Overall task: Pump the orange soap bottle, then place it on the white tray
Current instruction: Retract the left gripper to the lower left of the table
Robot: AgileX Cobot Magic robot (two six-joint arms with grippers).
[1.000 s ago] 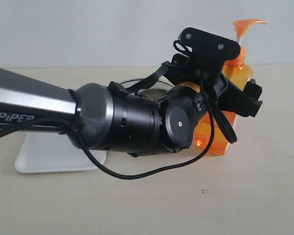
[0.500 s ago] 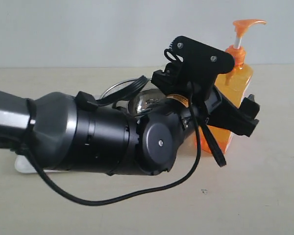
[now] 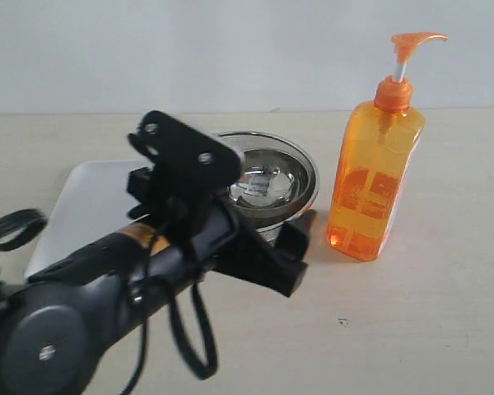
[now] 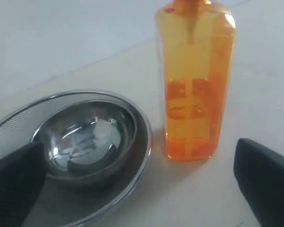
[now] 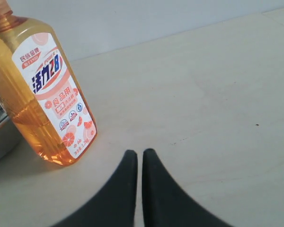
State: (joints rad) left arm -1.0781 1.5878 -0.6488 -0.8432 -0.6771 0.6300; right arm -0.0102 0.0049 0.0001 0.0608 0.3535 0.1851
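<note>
One translucent orange rectangular bottle [image 3: 375,177]; left fingers [image 4: 267,184] spread, right fingers [image 5: 163,194] pressed together.

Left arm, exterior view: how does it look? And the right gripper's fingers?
The left arm is black with a round joint cap, a flat screwed bracket, an orange label and looping black cables. The right gripper has two black, curved, tapering fingers.

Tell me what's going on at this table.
Nothing is held right now. The orange soap bottle stands upright on the table beside the steel strainer bowl, not on the white tray, which lies on the other side of the bowl. The left gripper hangs open in front of the bowl, apart from the bottle. The right gripper is shut and empty, near the bottle's labelled side.
</note>
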